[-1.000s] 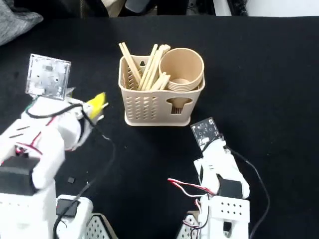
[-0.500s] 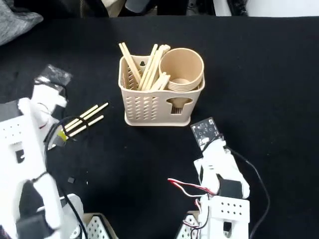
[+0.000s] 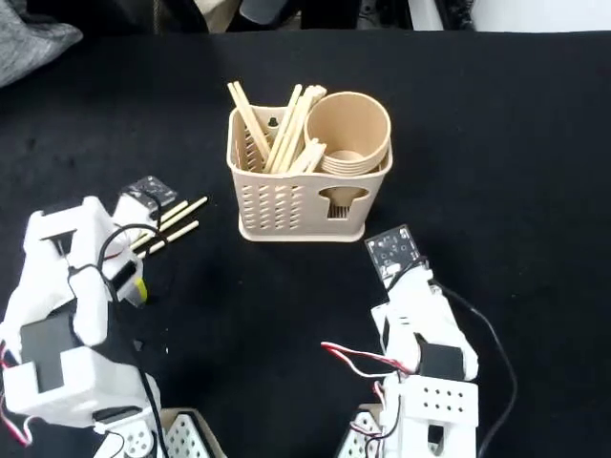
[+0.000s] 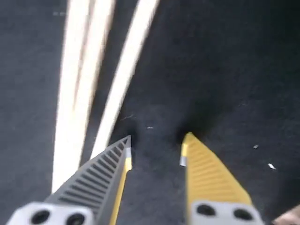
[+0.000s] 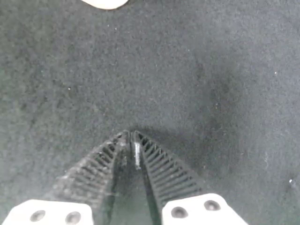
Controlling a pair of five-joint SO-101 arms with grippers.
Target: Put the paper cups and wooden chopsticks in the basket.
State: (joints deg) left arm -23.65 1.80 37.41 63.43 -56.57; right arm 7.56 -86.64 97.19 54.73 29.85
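The right pincer, ribbed and grey, is clenched on nothing over the fuzzy black table. The left pincer, 1 finger grey and 1 yellow, is spread moderately and empty. Its grey finger is just beside the loose chopsticks, slim pale wooden sticks lying flat. Farther back stands the basket, beige perforated plastic, holding nested round paper cups and leaning chopsticks.

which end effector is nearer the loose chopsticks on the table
Left. The left end effector sits open beside the loose chopsticks; the right end effector is shut, by the opposite front corner of the basket.
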